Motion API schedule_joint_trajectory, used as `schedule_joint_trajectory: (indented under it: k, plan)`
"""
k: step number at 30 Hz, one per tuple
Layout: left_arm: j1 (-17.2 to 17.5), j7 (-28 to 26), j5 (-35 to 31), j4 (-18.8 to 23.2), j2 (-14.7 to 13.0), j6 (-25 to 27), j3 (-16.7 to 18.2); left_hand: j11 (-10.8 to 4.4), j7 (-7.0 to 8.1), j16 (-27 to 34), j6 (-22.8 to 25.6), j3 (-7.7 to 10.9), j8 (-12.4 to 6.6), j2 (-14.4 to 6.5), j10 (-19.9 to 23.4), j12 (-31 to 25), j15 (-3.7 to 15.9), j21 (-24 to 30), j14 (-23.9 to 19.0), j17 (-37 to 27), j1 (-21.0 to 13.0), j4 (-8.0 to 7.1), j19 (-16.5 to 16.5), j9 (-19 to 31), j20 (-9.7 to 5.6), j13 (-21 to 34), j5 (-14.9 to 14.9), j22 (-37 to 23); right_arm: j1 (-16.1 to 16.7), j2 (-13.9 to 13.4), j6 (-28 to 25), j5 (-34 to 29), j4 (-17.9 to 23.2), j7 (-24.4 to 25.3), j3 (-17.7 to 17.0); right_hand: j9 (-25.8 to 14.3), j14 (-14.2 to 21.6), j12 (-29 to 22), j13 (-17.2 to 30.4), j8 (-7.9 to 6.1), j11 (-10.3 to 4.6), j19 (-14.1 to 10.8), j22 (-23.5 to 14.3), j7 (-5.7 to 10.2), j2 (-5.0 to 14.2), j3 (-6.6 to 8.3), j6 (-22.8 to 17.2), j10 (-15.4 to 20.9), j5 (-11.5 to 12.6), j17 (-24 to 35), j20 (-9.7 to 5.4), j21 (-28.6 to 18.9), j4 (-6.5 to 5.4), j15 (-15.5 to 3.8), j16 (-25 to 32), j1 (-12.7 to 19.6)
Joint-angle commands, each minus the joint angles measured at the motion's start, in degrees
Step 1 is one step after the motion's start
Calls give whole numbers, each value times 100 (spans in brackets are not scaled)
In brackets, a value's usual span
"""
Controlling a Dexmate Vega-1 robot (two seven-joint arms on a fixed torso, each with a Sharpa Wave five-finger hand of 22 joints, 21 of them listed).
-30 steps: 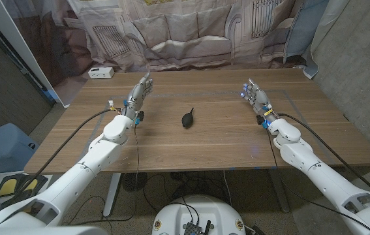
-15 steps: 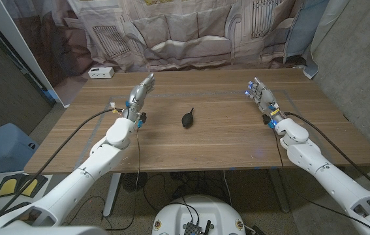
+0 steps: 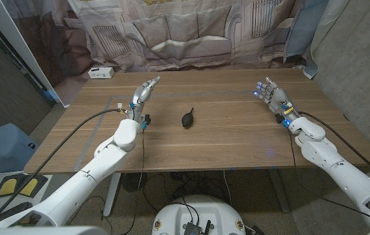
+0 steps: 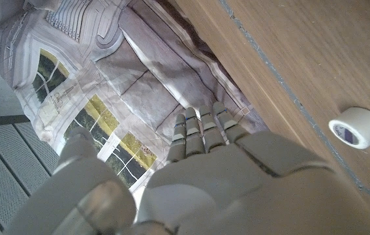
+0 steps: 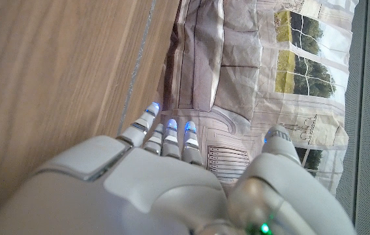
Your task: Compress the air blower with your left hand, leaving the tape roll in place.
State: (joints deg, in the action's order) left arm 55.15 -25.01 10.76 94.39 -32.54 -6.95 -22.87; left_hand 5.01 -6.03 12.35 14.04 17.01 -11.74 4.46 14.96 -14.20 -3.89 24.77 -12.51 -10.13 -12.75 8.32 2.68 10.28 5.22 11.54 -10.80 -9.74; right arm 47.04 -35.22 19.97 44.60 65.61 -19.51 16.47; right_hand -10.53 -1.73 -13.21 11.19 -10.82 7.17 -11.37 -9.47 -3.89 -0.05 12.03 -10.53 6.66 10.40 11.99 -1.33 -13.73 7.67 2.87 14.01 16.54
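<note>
Currently left hand (image 3: pixel 143 93) and right hand (image 3: pixel 271 96) both empty, fingers extended; black air blower (image 3: pixel 186 119) between them, untouched. White tape roll (image 4: pixel 359 128) on table (image 3: pixel 224 140).

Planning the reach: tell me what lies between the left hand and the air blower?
Only bare wooden table, per the head view, separates the left hand from the air blower.

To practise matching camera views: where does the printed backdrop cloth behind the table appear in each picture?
Head view: the printed backdrop cloth hangs across the top, behind the table's far edge.
Left wrist view: the cloth lies beyond the left hand, alongside the table edge.
Right wrist view: the cloth lies beyond the right hand.
Shared landmark: the wooden table, whose far edge meets the cloth in every view.
</note>
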Motion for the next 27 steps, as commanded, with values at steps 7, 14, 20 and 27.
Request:
schedule_joint_trajectory:
  k: [7, 14, 20, 27]
  plan:
    - [-46, -5, -427, 735, -372, 1143, -170, -96, 30, -31, -57, 8, 36, 152, 30, 3, 55, -96, -47, -16, -218, 98, 1, 19, 49, 20, -51, -14, 209, 4, 77, 339, -72, -270, -268, -12, 8, 11, 14, -27, 27, -23, -32, -55, 77, 5, -26, 15, 10, 9, 22, 37, -23, 38, -30, -1]
    - [17, -21, -553, 879, -451, 1165, -202, -139, 62, -56, -101, 58, 41, 142, 0, 27, 81, -153, -32, -15, -422, 141, 10, 23, 50, 24, -75, -14, 182, 188, 437, 300, -235, -262, -307, -12, 44, 10, 13, -35, 42, -71, -32, -85, 85, 4, -49, 43, 7, 8, 24, 38, -24, 38, -27, -2]
    - [63, -67, -732, 1036, -533, 1337, -245, -160, 79, -63, -97, 90, 31, 139, 10, 32, 90, -164, -43, -15, -567, 162, 88, 25, 37, 27, -90, -14, 167, 254, 589, 307, -282, -244, -354, -12, 52, 20, 13, -38, 37, -101, -32, -98, 89, 4, -59, 34, 5, 6, 6, 39, -22, 29, -32, 2]
    - [94, -207, -1066, 1259, -537, 1597, -382, -253, 125, -69, -87, 155, 16, 118, 17, 42, 135, -203, -72, -14, -818, 186, 163, 27, 17, 31, -102, -14, 284, 212, 589, 352, -160, -157, -426, -12, 78, 17, 12, -46, 38, -128, -31, -104, 97, 4, -86, 66, 4, 4, 8, 47, -19, 37, -33, 7]
